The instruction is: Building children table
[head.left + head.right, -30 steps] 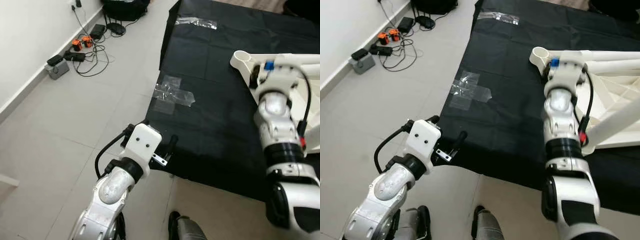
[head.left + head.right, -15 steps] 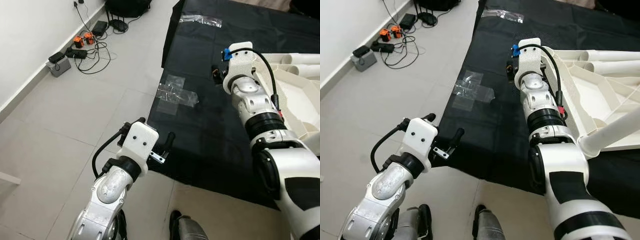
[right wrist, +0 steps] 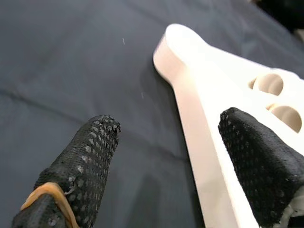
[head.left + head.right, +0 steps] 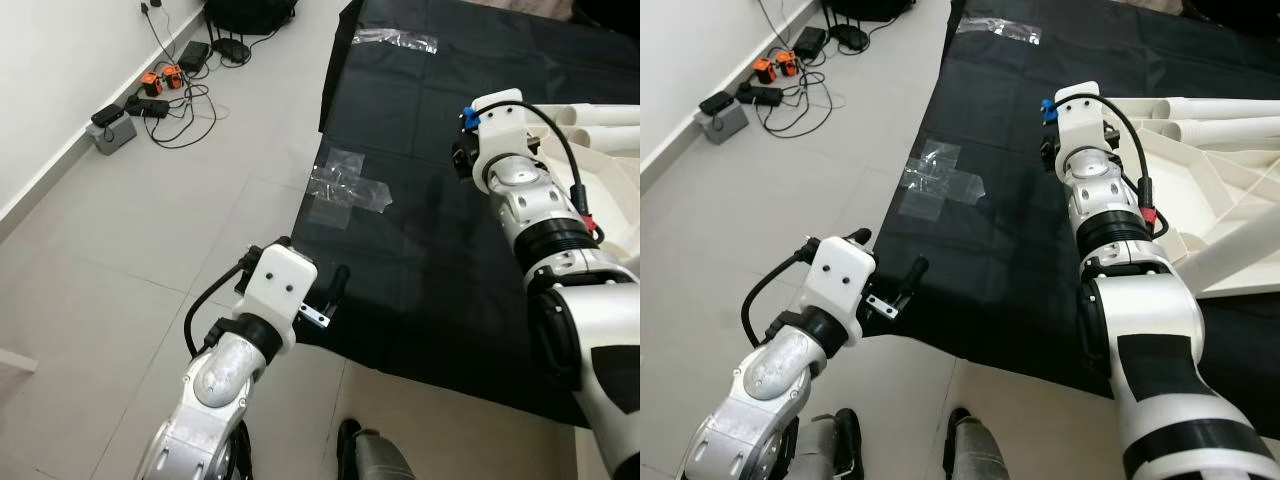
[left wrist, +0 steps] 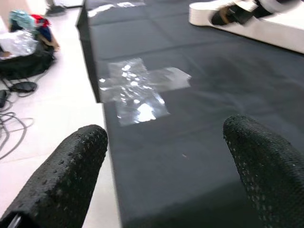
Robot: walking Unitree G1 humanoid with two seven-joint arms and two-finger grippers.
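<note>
A black cloth covers a raised worktop above the pale tiled floor (image 4: 150,230), filling the head views from 12 round to 4 o'clock. Patches of clear tape (image 4: 348,192) sit on it near its left edge, with another strip (image 4: 395,40) at 12 o'clock.

The children's table (image 4: 1200,200), white plastic and lying upside down on the cloth, sits at 2 to 3 o'clock. Its ribbed underside faces up, white leg tubes (image 4: 1230,105) lie along its far side, and one leg (image 4: 1230,255) slants across its near edge.

The right hand (image 3: 171,156) reaches out over the cloth at about 1 o'clock, just beside the rounded corner (image 3: 183,45) of the table. In the right wrist view its two black fingers (image 3: 85,161) stand wide apart, open and holding nothing; one is over bare cloth, the other over the white edge with its round sockets (image 3: 268,83).

The left hand (image 5: 166,156) hovers low at about 7 o'clock, over the near-left corner of the cloth-covered worktop. Its fingers (image 5: 71,171) are also spread open and empty, with the tape patch ahead of them.

At 10 to 11 o'clock, by the white wall (image 4: 50,80), lie tangled cables (image 4: 185,105), a grey box (image 4: 112,135) and small orange items (image 4: 160,80). A dark bag (image 4: 250,15) sits at 12 o'clock.
</note>
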